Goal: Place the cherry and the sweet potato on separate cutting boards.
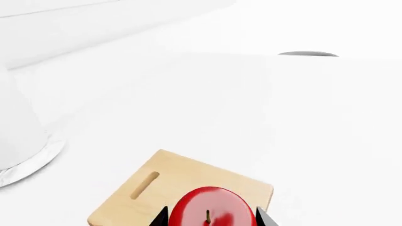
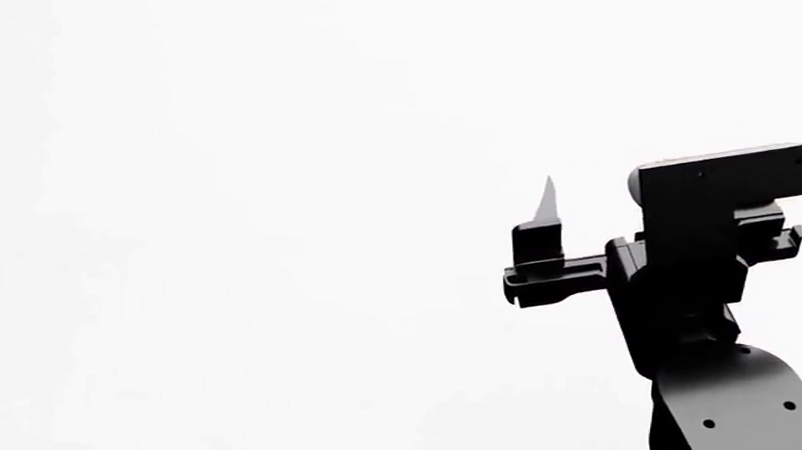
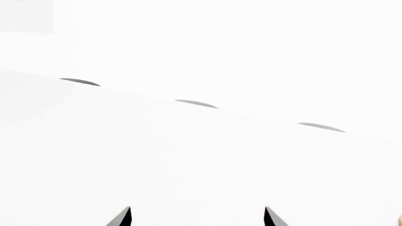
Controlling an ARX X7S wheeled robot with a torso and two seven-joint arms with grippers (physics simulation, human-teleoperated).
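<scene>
The cherry [image 1: 210, 213], glossy red with a thin stem, sits between the two black fingertips of my left gripper [image 1: 211, 217], which touch its sides. It is just over the light tan cutting board [image 1: 157, 186], on the end away from the slot handle. I cannot tell whether it rests on the board. My right gripper [image 3: 196, 217] is open and empty over a bare white surface. In the head view one of its fingers [image 2: 548, 205] points up from the black right arm. The sweet potato and a second board are out of view.
A white rounded body with a shiny metal base rim [image 1: 25, 162] stands beside the board. Flat grey oval marks lie on the white surface in the left wrist view [image 1: 308, 53] and the right wrist view [image 3: 196, 103].
</scene>
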